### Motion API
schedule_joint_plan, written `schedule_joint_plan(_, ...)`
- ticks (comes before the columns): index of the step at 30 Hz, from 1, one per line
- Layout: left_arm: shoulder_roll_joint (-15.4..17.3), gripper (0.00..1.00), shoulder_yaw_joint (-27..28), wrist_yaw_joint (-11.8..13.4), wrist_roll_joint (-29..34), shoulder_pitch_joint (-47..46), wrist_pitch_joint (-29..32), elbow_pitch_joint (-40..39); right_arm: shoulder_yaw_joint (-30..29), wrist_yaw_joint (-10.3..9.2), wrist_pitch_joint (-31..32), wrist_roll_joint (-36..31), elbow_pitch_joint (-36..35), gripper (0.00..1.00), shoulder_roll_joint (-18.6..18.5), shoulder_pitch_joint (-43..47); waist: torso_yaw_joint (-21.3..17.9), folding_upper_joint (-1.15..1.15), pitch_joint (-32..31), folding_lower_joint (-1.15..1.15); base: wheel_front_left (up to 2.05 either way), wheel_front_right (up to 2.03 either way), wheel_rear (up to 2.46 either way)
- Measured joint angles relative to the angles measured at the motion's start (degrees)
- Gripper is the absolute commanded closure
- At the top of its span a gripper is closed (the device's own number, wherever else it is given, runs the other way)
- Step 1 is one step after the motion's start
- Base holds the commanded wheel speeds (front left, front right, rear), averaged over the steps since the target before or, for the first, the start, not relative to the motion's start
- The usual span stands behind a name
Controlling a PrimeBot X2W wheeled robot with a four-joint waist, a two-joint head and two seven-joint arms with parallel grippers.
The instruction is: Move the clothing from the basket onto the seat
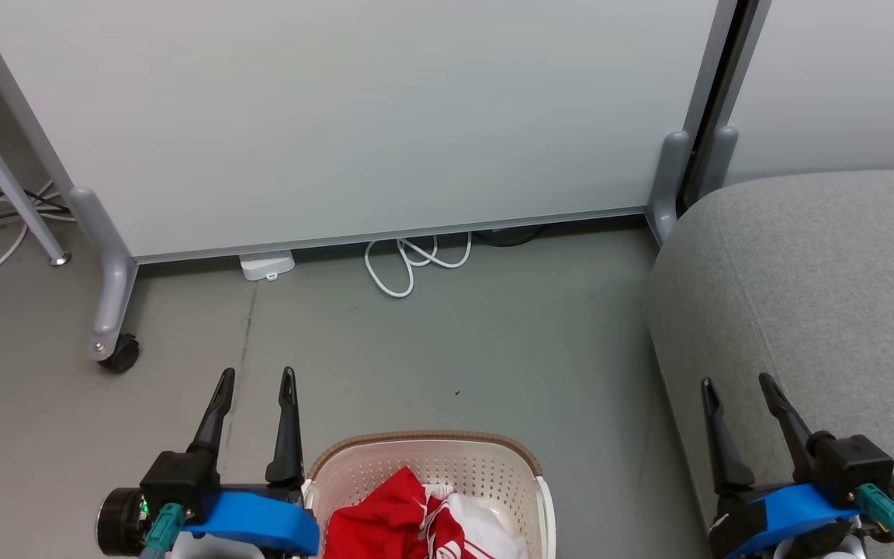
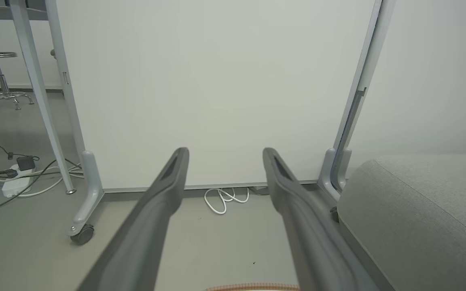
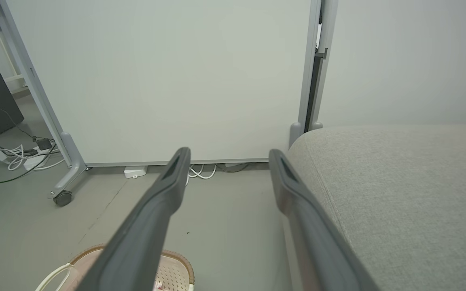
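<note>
We are holding both tools spread and empty. The left tool [image 1: 256, 374] is hovering just beside the 9 o'clock side of the cream-white perforated plastic laundry basket with its brown woven-look rim [image 1: 424, 439]. The right tool [image 1: 736, 380] is hanging over the near edge of the large light-grey fabric sofa seat [image 1: 819, 295]. The soft red sports clothing with white stripes [image 1: 385, 516] is lying bunched inside the basket, at about 4 o'clock from the left tool's tips and 8 o'clock from the right's. We are judging the left arm nearer, needing to swing inward and dip. The heap is running off the head view's bottom edge, so we cannot tell its long axis.
</note>
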Motion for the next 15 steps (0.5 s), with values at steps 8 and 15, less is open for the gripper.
schedule_joint_plan(8,-0.22,0.00,0.41,-0.05,0.82,-0.10,-0.16,0.33,0.03,0.01,-0.51,-0.33,0.48,0.00,-0.01,-0.14,0.00,0.00,-0.23,0.00,0.00,0.00,0.00)
schedule_joint_plan(15,-0.32,0.00,0.80,-0.15,0.82,-0.10,-0.16,0.43,0.04,0.01,-0.81,0.16,0.76,0.00,-0.01,-0.16,-0.05,0.00,-0.16,0.00,0.00,0.00,0.00)
